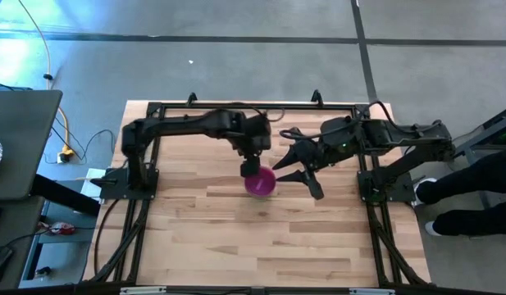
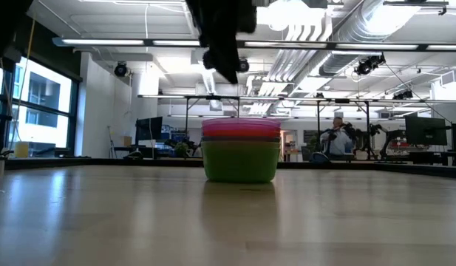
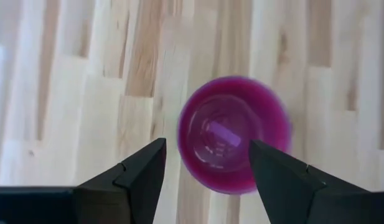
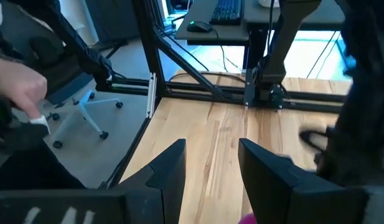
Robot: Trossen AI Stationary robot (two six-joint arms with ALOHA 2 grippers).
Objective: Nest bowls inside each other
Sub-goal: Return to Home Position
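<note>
My left gripper [image 3: 207, 152] hangs just above the stack of bowls [image 3: 232, 134], fingers spread, holding nothing. My right gripper [image 4: 211, 152] waits beside the stack, also spread.

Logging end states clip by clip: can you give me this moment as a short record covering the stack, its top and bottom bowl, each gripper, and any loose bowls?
stack: one nested stack of bowls, upright near the middle of the table
top: purple bowl
bottom: green bowl
left gripper: open, empty, above the stack, not touching it
right gripper: open, empty, beside the stack
loose bowls: none visible
background: a person far behind the table
</note>
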